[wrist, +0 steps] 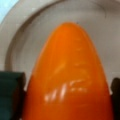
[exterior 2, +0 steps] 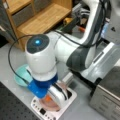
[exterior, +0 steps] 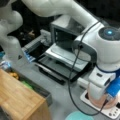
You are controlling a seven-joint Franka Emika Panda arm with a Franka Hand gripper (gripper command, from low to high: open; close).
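Note:
An orange carrot-shaped object [wrist: 67,75] fills the wrist view, tip pointing away, with my dark fingers [wrist: 10,95] pressed against both of its sides. Beneath it lies a pinkish bowl [wrist: 30,37]. In both front views my gripper [exterior: 98,92] [exterior 2: 56,96] points down into that pink bowl [exterior: 111,103] [exterior 2: 53,106]. The bowl stands on a white base with buttons [exterior: 111,112] [exterior 2: 42,111]. A bit of orange [exterior 2: 47,99] shows inside the bowl beside the fingers.
A toaster oven [exterior: 65,35] [exterior 2: 107,97] with its door folded down stands behind the arm. A teal dish [exterior: 77,116] [exterior 2: 20,76] lies next to the white base. There are wooden shelves [exterior: 20,97] [exterior 2: 42,17] and a bin with small items [exterior: 27,85]. A black cable [exterior: 71,82] hangs from the arm.

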